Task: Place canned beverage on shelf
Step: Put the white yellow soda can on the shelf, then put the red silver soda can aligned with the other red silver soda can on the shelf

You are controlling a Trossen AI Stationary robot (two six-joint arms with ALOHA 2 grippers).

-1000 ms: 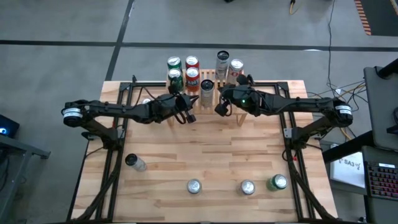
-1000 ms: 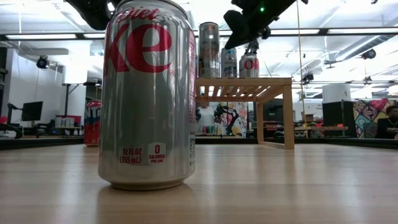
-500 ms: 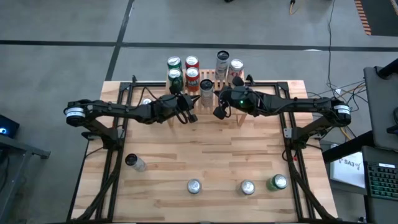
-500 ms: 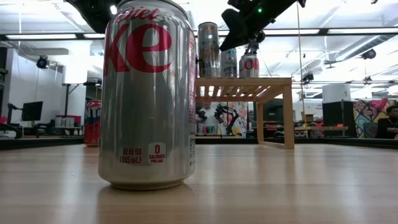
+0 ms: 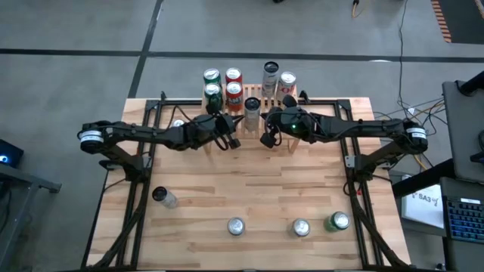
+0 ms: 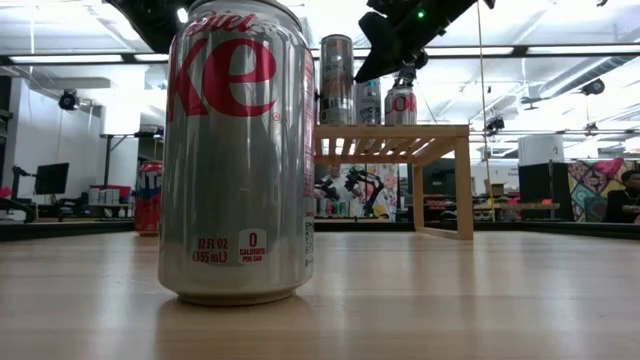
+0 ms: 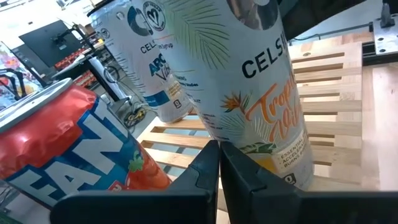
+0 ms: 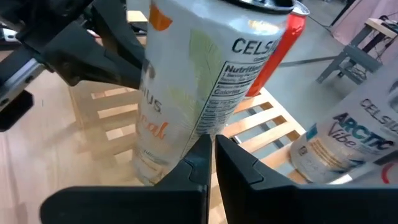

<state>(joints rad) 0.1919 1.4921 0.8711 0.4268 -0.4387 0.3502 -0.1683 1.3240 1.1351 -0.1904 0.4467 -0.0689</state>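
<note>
The light-wood shelf (image 5: 292, 142) stands at the table's far middle and carries several cans. Among them a white Celsius can with orange lettering (image 7: 261, 93) stands upright on the slats (image 7: 329, 81), beside a red Fanta can (image 7: 62, 155) and a second Celsius can (image 8: 348, 143). My left gripper (image 7: 219, 146) is shut, its tips right at that can's lower wall. My right gripper (image 8: 211, 138) is shut too, its tips at the same can's lower wall from the other side. In the high view both grippers (image 5: 231, 140) (image 5: 266, 138) hover over the shelf's near edge. My left gripper has its shut tips against or just short of the orange-lettered can's lower wall (image 7: 239, 149); I cannot tell whether they touch. My right gripper has its shut tips in front of the same can's lower wall (image 8: 186, 140); whether they touch, I cannot tell.
Three upright cans (image 5: 236, 226) (image 5: 301, 227) (image 5: 338, 221) stand along the near edge, and a dark-topped can (image 5: 162, 197) sits near left. A Diet Coke can (image 6: 240, 150) fills the low view's left. Bare wood lies mid-table (image 5: 249, 181).
My right gripper has shifted a little toward the table's near edge, staying shut. The cans on the shelf stand as before.
</note>
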